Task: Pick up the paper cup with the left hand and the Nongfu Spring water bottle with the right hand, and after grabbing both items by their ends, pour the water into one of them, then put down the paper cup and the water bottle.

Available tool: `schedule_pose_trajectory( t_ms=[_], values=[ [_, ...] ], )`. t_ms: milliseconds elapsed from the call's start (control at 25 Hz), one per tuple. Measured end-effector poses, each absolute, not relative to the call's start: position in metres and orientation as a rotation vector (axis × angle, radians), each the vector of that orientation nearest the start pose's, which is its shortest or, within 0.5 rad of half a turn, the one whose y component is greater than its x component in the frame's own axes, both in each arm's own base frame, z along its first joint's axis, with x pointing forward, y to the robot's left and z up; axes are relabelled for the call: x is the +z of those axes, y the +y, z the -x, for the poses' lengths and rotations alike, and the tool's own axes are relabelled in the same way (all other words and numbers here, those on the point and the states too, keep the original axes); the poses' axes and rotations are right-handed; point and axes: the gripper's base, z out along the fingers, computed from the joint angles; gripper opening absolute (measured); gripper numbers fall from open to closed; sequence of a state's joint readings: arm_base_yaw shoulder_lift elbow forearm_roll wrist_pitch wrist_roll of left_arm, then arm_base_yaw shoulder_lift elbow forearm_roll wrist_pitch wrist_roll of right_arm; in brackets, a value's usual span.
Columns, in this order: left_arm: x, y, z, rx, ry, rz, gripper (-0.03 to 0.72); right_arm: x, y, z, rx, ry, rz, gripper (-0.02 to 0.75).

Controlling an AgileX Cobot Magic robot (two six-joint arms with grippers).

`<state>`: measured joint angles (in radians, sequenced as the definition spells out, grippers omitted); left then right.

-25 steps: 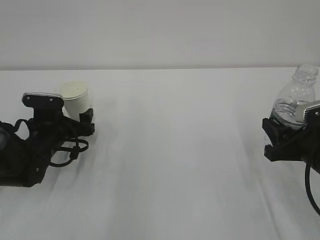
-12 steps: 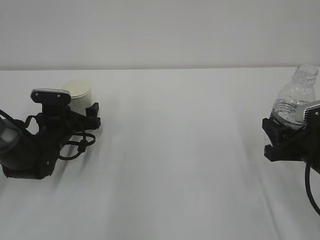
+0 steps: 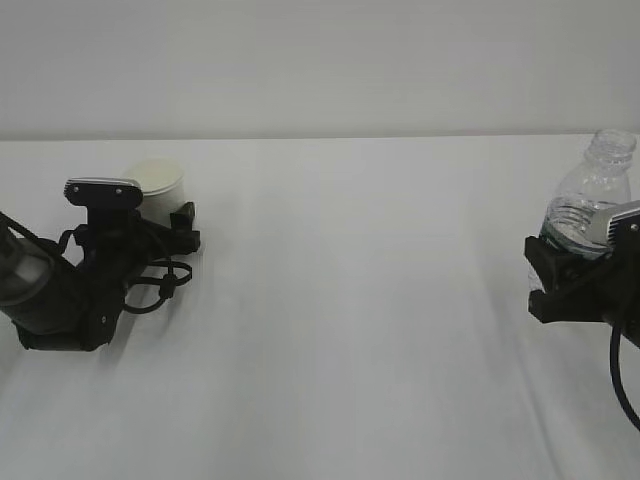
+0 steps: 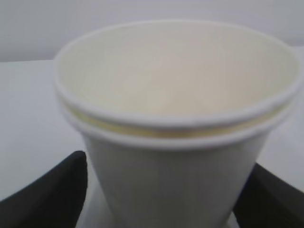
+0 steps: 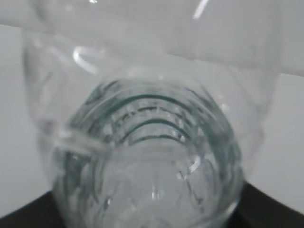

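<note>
Paper cup (image 4: 175, 142) between spread fingers (image 4: 45, 194); bottle (image 3: 590, 200) gripped.

1. The exterior view looks across the white worktop (image 3: 340, 330) from the front, slanted slightly downward, taking in both arms.
2. The left wrist view sits very close behind the paper cup (image 4: 175, 142), facing forward; the exterior view shares it.
3. The right wrist view presses close against the Nongfu Spring water bottle (image 5: 147, 180), also seen at the exterior view's right edge.

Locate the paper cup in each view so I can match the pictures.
Exterior view: paper cup at far left, behind the left gripper.
Left wrist view: cup fills the frame, between the black fingers.
Right wrist view: not in it.
Shared landmark: the cup's rolled rim.
</note>
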<state>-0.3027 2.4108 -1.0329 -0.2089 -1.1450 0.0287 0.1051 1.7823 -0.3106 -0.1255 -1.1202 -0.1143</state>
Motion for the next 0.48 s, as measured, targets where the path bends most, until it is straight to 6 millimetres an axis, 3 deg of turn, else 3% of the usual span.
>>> schedule_pose_trajectory(
  t_ms=[480],
  values=[
    [0.0351,-0.1107,-0.4122,-0.110,1.689,-0.064,0.636,0.1246,0.0366,-0.2498,0.059,1.809,0.330,0.402]
  ],
)
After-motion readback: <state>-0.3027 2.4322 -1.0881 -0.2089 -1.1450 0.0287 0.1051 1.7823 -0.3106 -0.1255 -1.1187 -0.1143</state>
